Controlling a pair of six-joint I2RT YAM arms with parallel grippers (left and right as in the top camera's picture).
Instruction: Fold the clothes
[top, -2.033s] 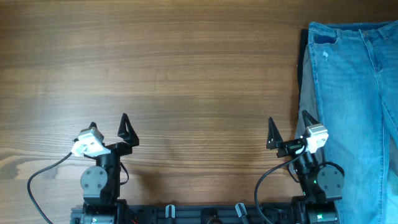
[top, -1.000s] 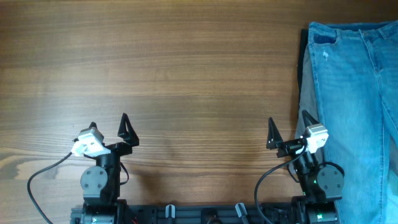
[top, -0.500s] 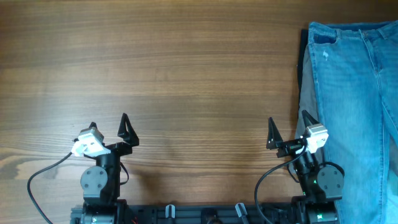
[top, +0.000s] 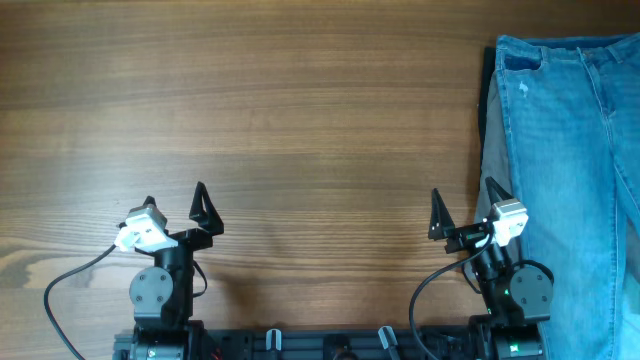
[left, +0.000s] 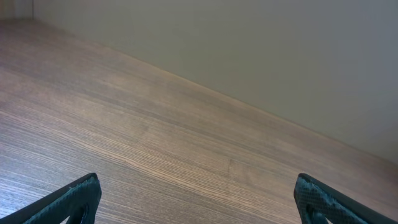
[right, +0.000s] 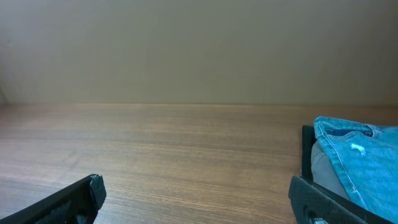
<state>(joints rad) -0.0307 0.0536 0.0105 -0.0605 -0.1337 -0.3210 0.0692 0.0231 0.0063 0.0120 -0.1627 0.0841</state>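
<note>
Overhead view: light-blue jeans (top: 570, 170) are lying flat along the right side of the wooden table (top: 300, 120), running off the right and lower borders, with a stitched pocket (top: 520, 60) and a small white worn spot (top: 523, 88) showing near their upper left corner. Grey-khaki trousers (top: 493, 150) are lying beneath them, peeking out as a narrow strip along the jeans' left side; a thin dark edge (top: 488, 80) is showing beside that strip, and what it belongs to cannot be told. Near the front edge, the left gripper (top: 175, 200) is sitting well apart from the clothes with its two fingers spread and nothing between them, a cable (top: 70, 280) trailing from its arm. The right gripper (top: 464, 205) is sitting just beside the trousers, fingers likewise spread and holding nothing; whether its outer finger is touching the cloth cannot be told. Left wrist view: both dark fingertips (left: 78, 199) are appearing at the lower corners, wide apart, over bare wood, with a plain wall (left: 249, 50) rising behind. Right wrist view: the fingertips (right: 68, 199) are again standing wide apart over wood, while the jeans (right: 364, 155) are resting on the trousers (right: 324, 165) at the right edge, beyond the right finger.
</note>
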